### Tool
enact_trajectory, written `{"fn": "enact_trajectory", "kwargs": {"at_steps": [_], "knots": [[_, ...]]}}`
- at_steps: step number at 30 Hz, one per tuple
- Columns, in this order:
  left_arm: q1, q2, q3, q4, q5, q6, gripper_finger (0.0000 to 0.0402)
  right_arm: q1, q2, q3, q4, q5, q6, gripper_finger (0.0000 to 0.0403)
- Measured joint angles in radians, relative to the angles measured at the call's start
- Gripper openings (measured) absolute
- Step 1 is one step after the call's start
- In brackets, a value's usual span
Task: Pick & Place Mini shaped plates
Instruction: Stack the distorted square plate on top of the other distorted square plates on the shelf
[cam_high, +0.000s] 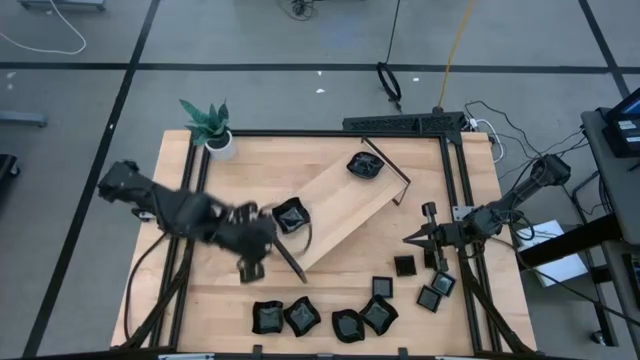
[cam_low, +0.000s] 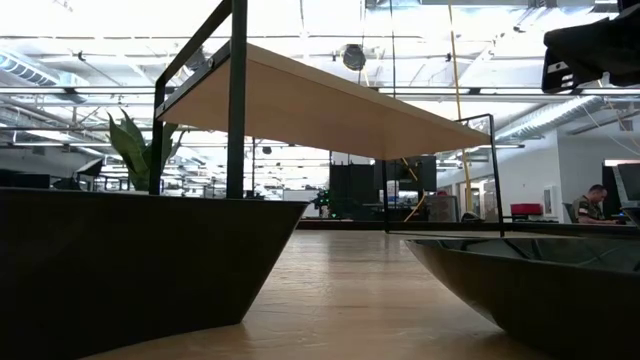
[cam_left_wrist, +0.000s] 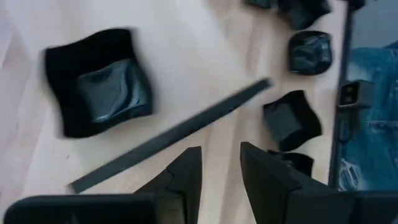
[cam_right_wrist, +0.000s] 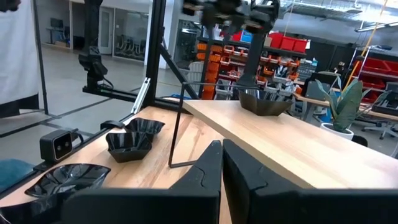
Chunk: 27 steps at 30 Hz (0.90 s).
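Wooden tray (cam_high: 345, 205): pale, black end rails, lying diagonally mid-table.
Plates on tray: one wavy black dish (cam_high: 290, 215) at the near end, another (cam_high: 364, 166) at the far end.
Left gripper (cam_high: 252, 262): fingers parted, empty, beside the tray's near rail; motion-blurred, so probably moving.
Right gripper (cam_high: 412, 238): closed, idle.
Remaining plates (cam_high: 300, 317): clustered along the front edge.
Risk: a finger could clip the rail and shift the tray.
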Motion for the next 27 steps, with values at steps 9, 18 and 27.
{"fn": "enact_trajectory", "kwargs": {"at_steps": [9,18,27], "knots": [[-0.211,0.144,0.0,0.049,-0.074,-0.236,0.0113,0.0,0.0,0.0,0.035,0.0,0.0,0.0],[-0.247,0.343,-0.001,0.038,0.013,-0.442,0.0113,0.0,0.0,0.0,0.065,0.0,0.001,0.0046],[-0.235,0.476,-0.006,-0.008,0.096,-0.567,0.0114,0.0,0.0,0.0,0.064,0.0,0.023,0.0099]]}}
